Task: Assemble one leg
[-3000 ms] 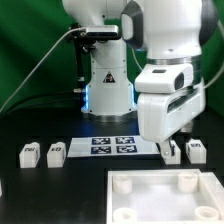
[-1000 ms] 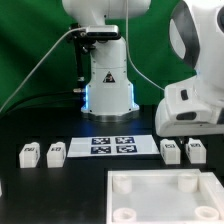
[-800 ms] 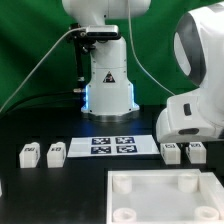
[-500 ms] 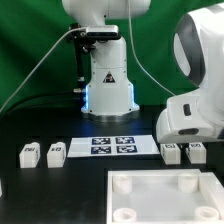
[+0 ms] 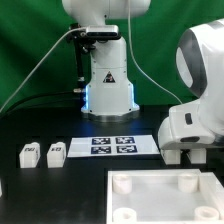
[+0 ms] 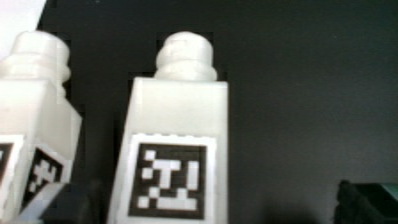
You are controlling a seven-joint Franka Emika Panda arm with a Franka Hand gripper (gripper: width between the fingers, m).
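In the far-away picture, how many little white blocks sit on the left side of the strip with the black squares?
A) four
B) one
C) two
C: a first leg and a second leg stand side by side on the exterior view's left of the marker board, apart from it.

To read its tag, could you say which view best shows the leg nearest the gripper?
The wrist view: the small white plastic leg fills it, tag clear. In the exterior view the white arm hides it.
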